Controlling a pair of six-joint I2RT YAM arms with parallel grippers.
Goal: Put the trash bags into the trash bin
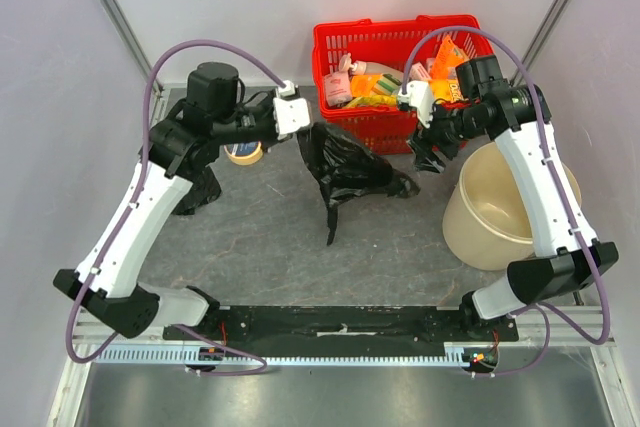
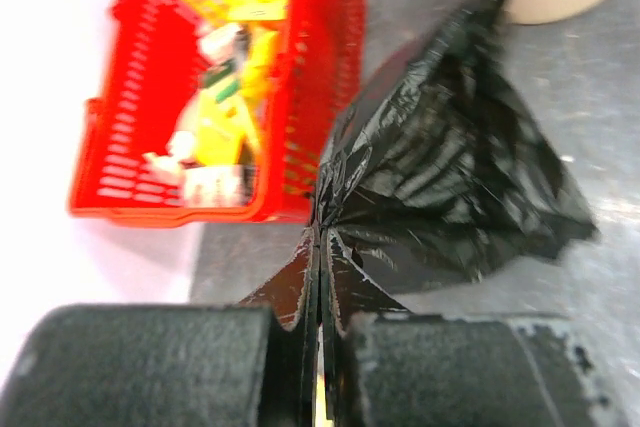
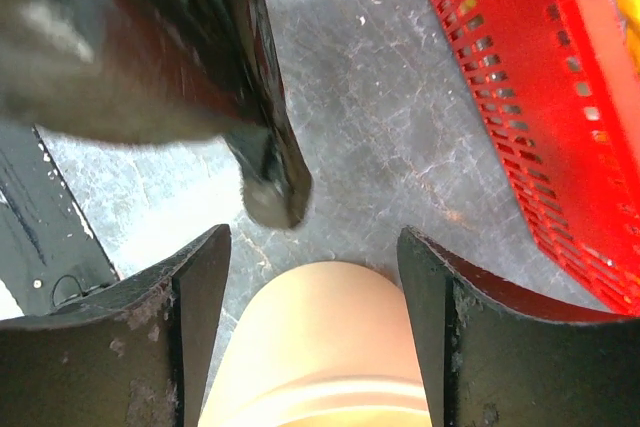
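- Top external view: we've got the left gripper [image 1: 303,130] clamped tight on a corner of the black bag [image 1: 348,169]. The left wrist view backs that up, with the fingers pressed together and plastic pinched between them.
- That bag spreads from the pinch out to the right and toward the near edge. Most of it seems to hang in the air, with a thin tail pointing at the arm bases.
- The bin [image 1: 478,232] stands well off to the right of that gripper, on the near right side, close by the right arm. So we reckon the bag has to travel rightward and up over the rim.
- The right gripper [image 1: 428,137] is spread wide, with nothing between its fingers in the right wrist view. It hangs just by the bin's far rim, between the bin and the red basket [image 1: 330,37]. It's the nearer arm to the bin by a lot, but the left one has the bag.
- The dark clump [image 1: 430,155] at the right gripper is its own fingers, not a bag.
- A second bag [image 1: 195,192] lies by the left arm, well away from the bin.
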